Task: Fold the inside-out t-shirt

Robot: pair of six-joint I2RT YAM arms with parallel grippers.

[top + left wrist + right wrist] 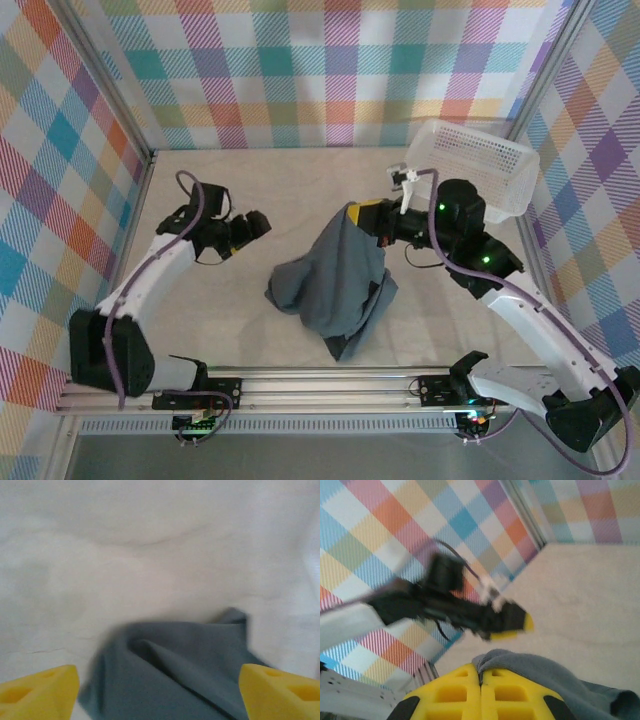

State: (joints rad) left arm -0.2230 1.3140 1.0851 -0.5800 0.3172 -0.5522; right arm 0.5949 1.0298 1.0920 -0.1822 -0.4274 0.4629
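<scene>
The right gripper (368, 214) is clamped on the inside-out t-shirt (335, 280). In the right wrist view its two yellow fingers (455, 697) meet flat against each other, with a fold of dark slate-grey cloth bunched just behind their tips and trailing off to the right. From the top view the shirt hangs from that grip like a slack tent. Its high point is at the fingers and the rest spreads in a crumpled heap on the table (230, 320), below the tool and toward the arms' bases. How much cloth is pinched between the pads is hard to make out, since the seam between them is tight. The left gripper (258, 224) stands wide apart and holds nothing. Its yellow fingertips (40, 692) sit at the two lower corners of the left wrist view, and a rumpled edge of the shirt lies on the pale table ahead of and below the gap between them. Seen from above, this gripper points toward the shirt's left side, near it but apart from it. In the right wrist view the left arm (445, 607) shows blurred ahead of the closed fingers. The white mesh basket (480, 165) sits behind the right gripper's wrist, in the far right corner by the plaid wall (300, 60).
</scene>
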